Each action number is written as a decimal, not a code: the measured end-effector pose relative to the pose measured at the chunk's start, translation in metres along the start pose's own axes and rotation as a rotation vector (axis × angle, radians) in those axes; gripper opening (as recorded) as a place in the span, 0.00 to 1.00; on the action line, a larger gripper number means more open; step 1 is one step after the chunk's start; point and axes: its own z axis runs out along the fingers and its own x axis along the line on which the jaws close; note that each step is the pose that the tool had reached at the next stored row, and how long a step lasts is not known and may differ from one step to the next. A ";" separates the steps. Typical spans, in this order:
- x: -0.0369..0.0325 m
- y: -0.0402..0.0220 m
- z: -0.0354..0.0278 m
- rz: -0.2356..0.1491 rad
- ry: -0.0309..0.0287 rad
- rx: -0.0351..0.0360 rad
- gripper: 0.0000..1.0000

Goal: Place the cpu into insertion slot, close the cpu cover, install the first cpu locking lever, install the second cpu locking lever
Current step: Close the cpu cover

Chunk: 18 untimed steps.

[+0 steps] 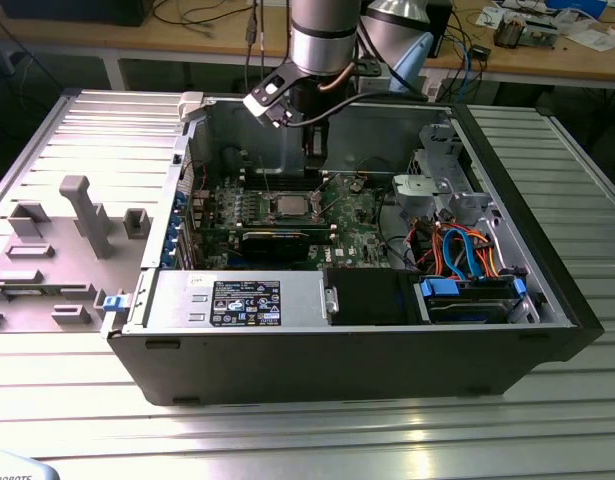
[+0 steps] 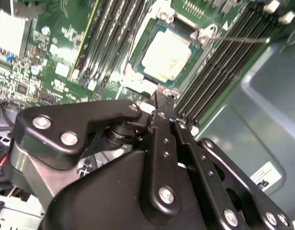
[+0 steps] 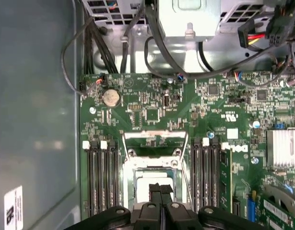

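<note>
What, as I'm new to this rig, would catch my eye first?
The open computer case on the ribbed metal table stands out, the robot arm reaching down into it. Just past the black gripper, a silver chip gleams on the green board.

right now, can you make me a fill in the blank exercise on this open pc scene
1. The cpu sits in the insertion slot of the ___ motherboard.
2. Black memory slots flank that slot on ___ sides.
3. In the exterior view, the blue and orange cables lie toward that view's ___.
Missing words: green; both; right.
</note>
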 end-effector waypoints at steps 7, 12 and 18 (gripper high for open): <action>0.0003 0.0183 0.0002 0.000 -0.0001 0.0042 0.11; 0.0005 0.0315 0.0004 -0.011 0.0000 0.0043 0.11; 0.0009 0.0489 0.0014 -0.020 0.0001 0.0065 0.11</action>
